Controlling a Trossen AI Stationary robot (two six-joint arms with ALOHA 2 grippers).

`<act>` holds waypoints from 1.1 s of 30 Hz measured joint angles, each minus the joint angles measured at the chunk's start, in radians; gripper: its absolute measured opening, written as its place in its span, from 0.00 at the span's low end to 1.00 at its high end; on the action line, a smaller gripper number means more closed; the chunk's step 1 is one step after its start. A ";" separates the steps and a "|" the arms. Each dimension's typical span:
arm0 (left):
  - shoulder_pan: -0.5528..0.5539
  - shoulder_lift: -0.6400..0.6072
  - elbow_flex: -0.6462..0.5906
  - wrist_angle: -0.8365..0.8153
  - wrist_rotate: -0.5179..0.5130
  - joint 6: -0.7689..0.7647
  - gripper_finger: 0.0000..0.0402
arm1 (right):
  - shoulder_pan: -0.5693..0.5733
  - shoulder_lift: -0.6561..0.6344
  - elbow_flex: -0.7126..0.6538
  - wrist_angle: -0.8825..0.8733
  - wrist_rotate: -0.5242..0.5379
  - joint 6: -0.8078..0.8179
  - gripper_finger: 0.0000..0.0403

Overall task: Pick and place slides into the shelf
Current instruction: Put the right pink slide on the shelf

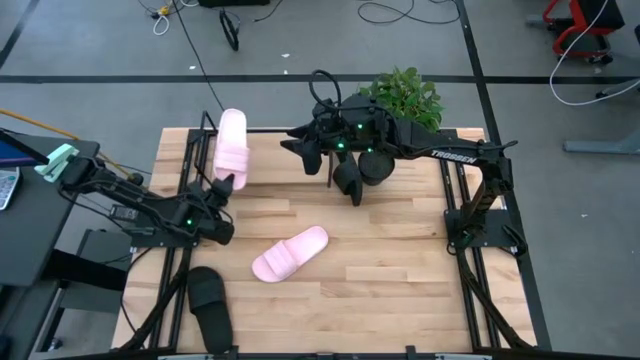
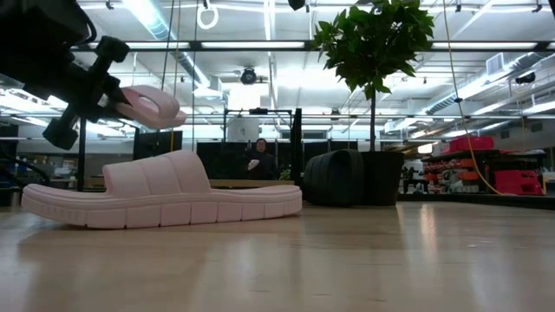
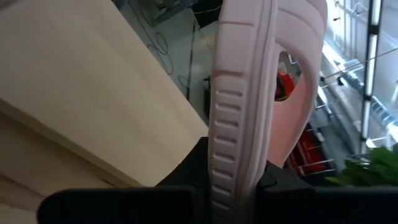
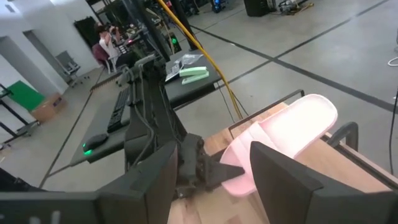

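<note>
My left gripper (image 1: 226,186) is shut on one pale pink slide (image 1: 232,143), held in the air over the table's far left corner. There the black tube shelf (image 1: 207,124) runs along the left edge. A second pink slide (image 1: 290,253) lies sole down mid-table. One black slide (image 1: 211,306) lies near the front left. Another black slide (image 2: 332,178) rests beside the plant pot. My right gripper (image 4: 211,180) hangs open high over the far middle, pointing toward the held slide, with nothing between its fingers. My left gripper pinches the pink slide's sole at the end nearest the strap (image 3: 227,180), one finger on each flat face. The fingers come roughly level from the table's near side, along the slide's length. The slide is lifted clear and sticks out beyond the fingers toward the far edge.
A potted plant (image 1: 404,96) stands at the far edge behind my right arm. The black arm frames (image 1: 470,225) line both table sides. A dark side desk (image 1: 40,200) sits left of the table. A person (image 2: 257,158) is in the room beyond.
</note>
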 joint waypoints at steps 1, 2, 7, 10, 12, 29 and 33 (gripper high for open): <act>0.004 0.000 0.000 -0.013 0.001 0.000 0.10 | 0.000 0.000 0.000 0.000 0.000 0.000 0.52; 0.008 0.000 0.000 -0.025 0.002 0.000 0.10 | 0.000 0.000 0.000 0.000 0.000 0.000 0.52; 0.029 0.000 0.000 -0.087 0.036 -0.005 0.10 | 0.000 0.000 0.000 -0.001 0.000 0.018 0.52; 0.031 0.005 0.000 -0.096 0.080 -0.015 0.10 | 0.000 0.000 0.000 -0.001 0.000 0.029 0.52; 0.030 0.021 0.000 -0.095 0.095 -0.018 0.10 | 0.000 0.000 0.000 -0.001 0.008 0.029 0.52; 0.028 0.131 -0.013 -0.033 0.229 -0.042 0.10 | 0.000 0.000 0.000 -0.009 0.031 0.048 0.52; 0.025 0.117 -0.095 0.076 0.226 -0.044 0.10 | 0.000 0.000 0.000 -0.009 0.032 0.048 0.52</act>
